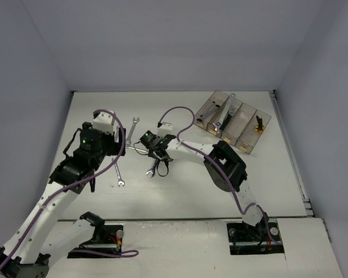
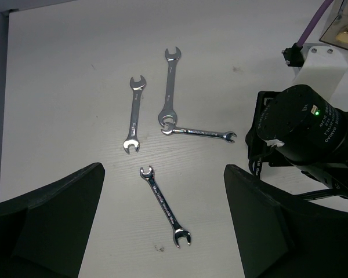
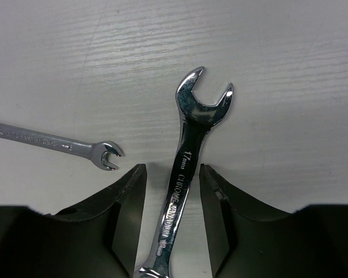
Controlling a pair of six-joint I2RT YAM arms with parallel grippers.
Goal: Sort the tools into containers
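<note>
While few tools (image 1: 223, 116) lie in containers (image 1: 245, 120), right gripper (image 3: 171, 172), jaws apart, straddles 17mm wrench (image 3: 189, 142); beneath spread left gripper (image 2: 162, 194), four wrenches (image 2: 134, 114) unsorted.

Your white table (image 1: 180, 194) carries a row of smoky bins (image 1: 234, 120) at its far right corner. Left of centre you see silver wrenches (image 2: 135, 114) lying flat, two touching at their ends. A 17mm wrench (image 3: 191, 168) lies beside a smaller wrench (image 3: 58, 143).

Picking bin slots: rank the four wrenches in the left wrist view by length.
Largest: nearest wrench, though closeness may inflate it.
Then upper wrench, left wrench; smallest: crosswise wrench.
</note>
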